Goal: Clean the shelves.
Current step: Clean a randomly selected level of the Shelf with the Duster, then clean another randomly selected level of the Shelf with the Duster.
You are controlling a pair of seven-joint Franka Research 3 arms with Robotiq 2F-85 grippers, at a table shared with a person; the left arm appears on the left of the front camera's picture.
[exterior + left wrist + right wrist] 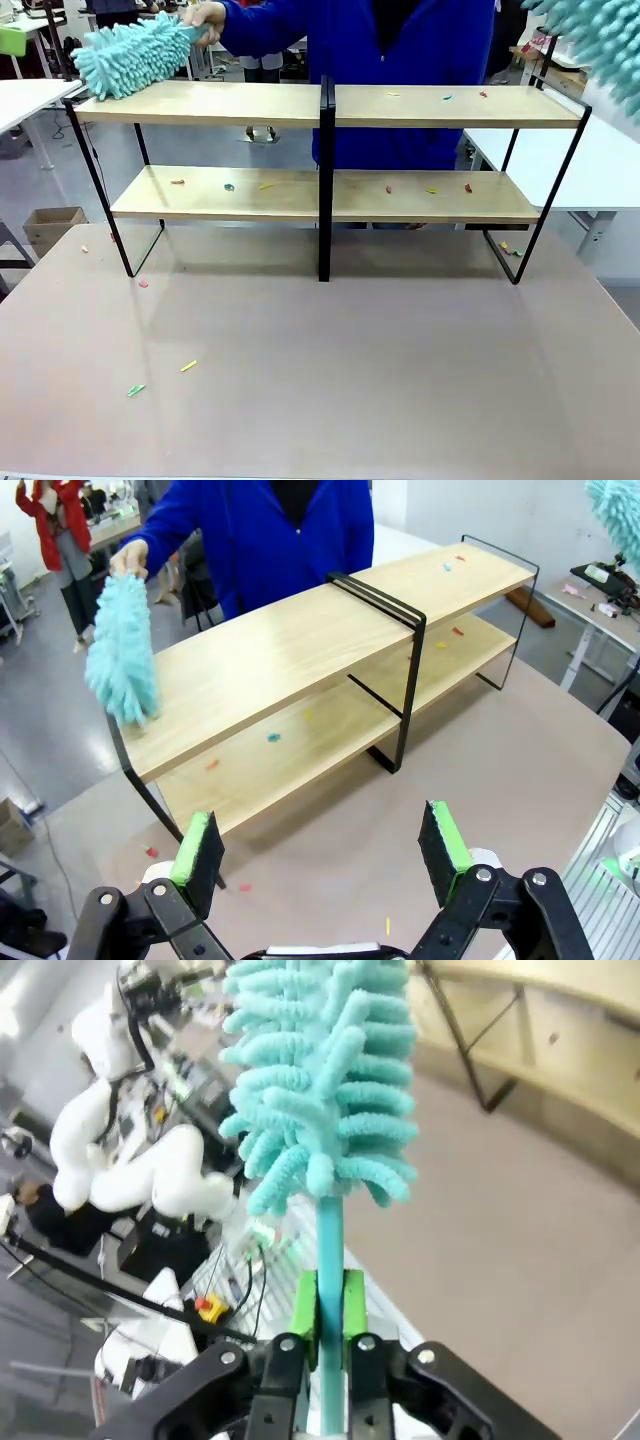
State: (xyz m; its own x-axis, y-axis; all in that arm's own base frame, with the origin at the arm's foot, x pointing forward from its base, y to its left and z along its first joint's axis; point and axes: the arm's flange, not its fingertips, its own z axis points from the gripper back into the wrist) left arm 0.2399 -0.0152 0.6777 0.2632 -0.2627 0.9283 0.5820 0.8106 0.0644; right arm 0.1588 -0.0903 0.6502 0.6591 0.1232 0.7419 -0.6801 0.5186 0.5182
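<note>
The shelves point(220, 104) stand across the far half of the table, two light-wood boards in a black frame. Small coloured scraps point(389, 188) lie on both boards. A person in blue holds a fluffy teal duster point(130, 55) against the top board's left end; the left wrist view has that duster point(122, 660) at the shelves' point(300, 650) corner. My right gripper point(330, 1312) is shut on the thin handle of a second teal duster point(320, 1070), whose head point(600, 40) hangs above the shelves' right end. My left gripper point(322, 845) is open and holds nothing, well short of the shelves.
A few scraps point(188, 366) lie on the grey table point(350, 400) in front of the shelves. White tables point(25, 95) stand to either side. A cardboard box point(55, 225) sits on the floor at left. The near table surface is open.
</note>
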